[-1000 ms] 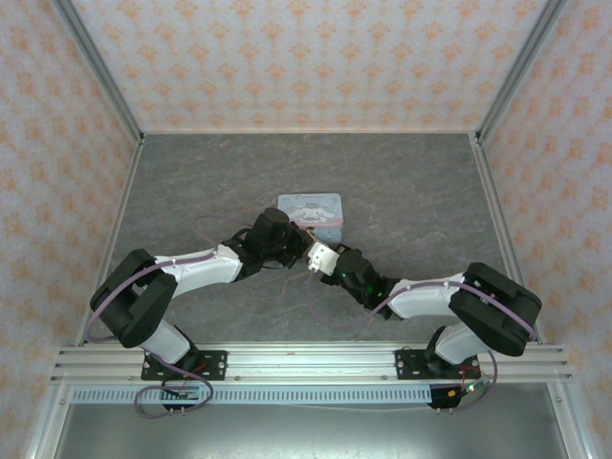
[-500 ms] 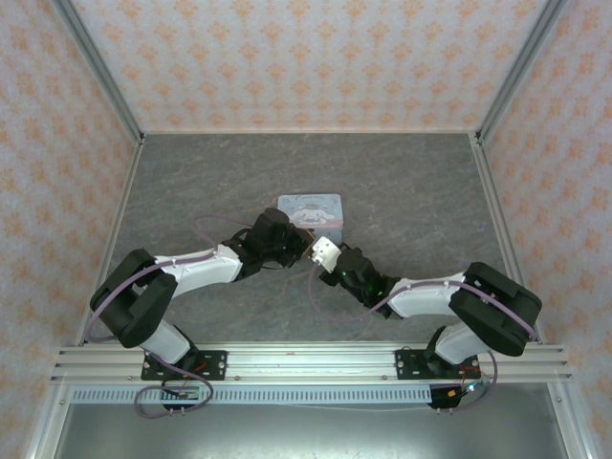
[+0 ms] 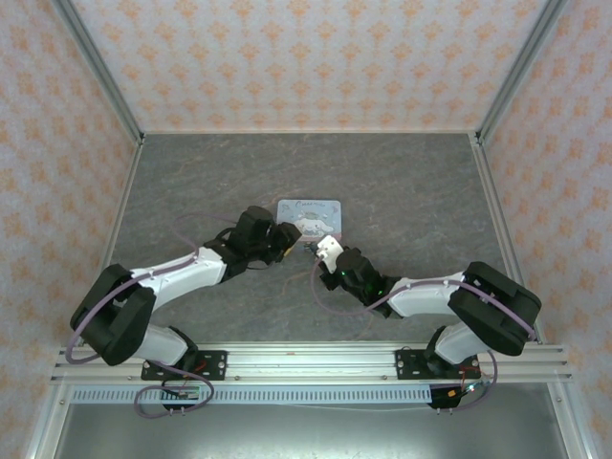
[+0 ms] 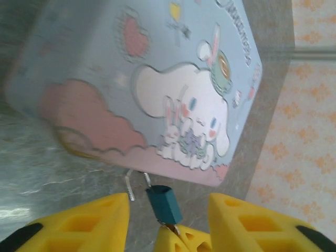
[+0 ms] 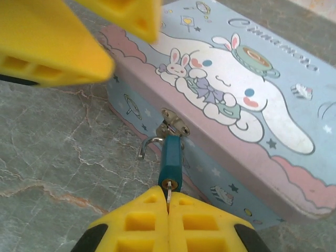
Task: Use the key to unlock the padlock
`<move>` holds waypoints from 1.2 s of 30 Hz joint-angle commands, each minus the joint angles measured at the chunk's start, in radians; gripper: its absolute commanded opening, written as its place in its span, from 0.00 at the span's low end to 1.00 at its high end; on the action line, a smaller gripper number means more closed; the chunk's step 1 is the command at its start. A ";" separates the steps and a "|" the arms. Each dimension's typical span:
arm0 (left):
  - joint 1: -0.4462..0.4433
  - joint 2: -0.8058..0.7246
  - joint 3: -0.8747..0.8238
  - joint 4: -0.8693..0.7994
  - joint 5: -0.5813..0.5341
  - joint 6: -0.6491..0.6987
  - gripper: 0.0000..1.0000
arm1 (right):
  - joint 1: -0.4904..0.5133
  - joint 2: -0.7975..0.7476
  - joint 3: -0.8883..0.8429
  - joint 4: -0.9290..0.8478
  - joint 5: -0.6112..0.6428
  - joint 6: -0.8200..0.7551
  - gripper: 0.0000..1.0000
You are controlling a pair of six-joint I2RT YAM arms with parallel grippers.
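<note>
The padlock [image 5: 171, 160] is a small teal block with a brass keyhole. It hangs from the silver hasp [image 5: 176, 123] on the front of the pale blue cartoon tin [image 5: 252, 105]. Its silver shackle [image 5: 149, 144] stands sprung open, one end free. My right gripper [image 5: 168, 197] is shut on the key [image 5: 168, 191], a slim metal blade that sits in the keyhole. My left gripper [image 4: 168, 207] is open, its yellow fingers [image 4: 94, 218] either side of the padlock [image 4: 164, 203] without touching it. Seen from above, both grippers meet at the tin's [image 3: 311, 210] near edge.
The tin lies on a grey marbled tabletop [image 3: 411, 191] enclosed by patterned walls. The left gripper's yellow fingers [image 5: 52, 42] hang close over the tin's left end in the right wrist view. Open floor lies to the left, the right and behind the tin.
My left arm has swung out to the left and its gripper has drawn back a little from the padlock. My right gripper has barely moved.
</note>
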 commanded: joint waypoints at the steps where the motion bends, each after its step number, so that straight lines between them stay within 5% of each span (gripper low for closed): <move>1: 0.028 -0.056 -0.019 -0.091 -0.044 0.052 0.50 | -0.010 -0.006 0.037 -0.051 -0.057 0.139 0.00; 14: 0.142 -0.056 -0.010 -0.124 -0.029 0.121 0.82 | -0.083 0.021 -0.015 0.068 -0.198 0.705 0.00; 22: 0.164 0.040 0.043 -0.095 -0.014 0.149 0.85 | -0.147 0.115 -0.026 0.120 -0.345 0.937 0.00; 29: 0.167 0.103 0.099 -0.113 -0.005 0.186 0.85 | -0.177 0.157 -0.030 0.144 -0.391 0.985 0.00; 36: 0.177 0.146 0.145 -0.145 -0.019 0.221 0.85 | -0.213 0.115 -0.050 0.116 -0.409 0.977 0.17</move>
